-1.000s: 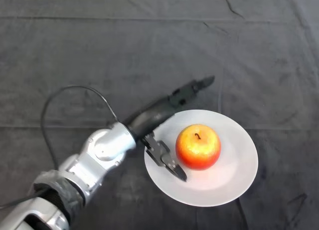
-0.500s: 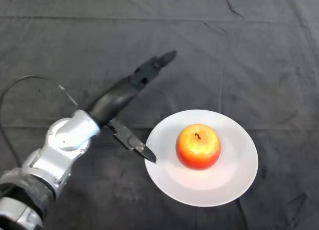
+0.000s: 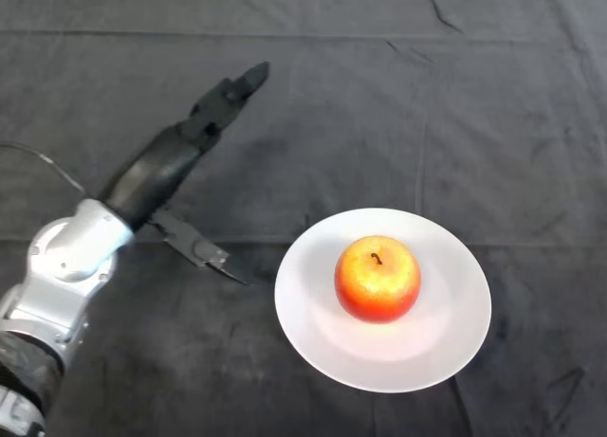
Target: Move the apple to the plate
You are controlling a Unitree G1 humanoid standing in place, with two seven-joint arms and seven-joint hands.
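Observation:
A red and yellow apple [image 3: 377, 278] stands upright in the middle of a round white plate [image 3: 446, 337] at the centre right of the head view. My left hand [image 3: 161, 176] is well to the left of the plate, above the dark cloth. It is open, with straight fingers [image 3: 232, 91] stretched toward the upper right and the thumb [image 3: 194, 249] pointing at the plate's left rim. Nothing is in the hand, and it touches neither plate nor apple.
The dark cloth [image 3: 427, 105] covers the whole table, with creases along the back and right. My silver-grey forearm [image 3: 62, 271] comes in from the lower left corner.
My hand has drawn back to the left and up, away from the plate, where its thumb lay beside the apple a second ago. Apple and plate have stayed put.

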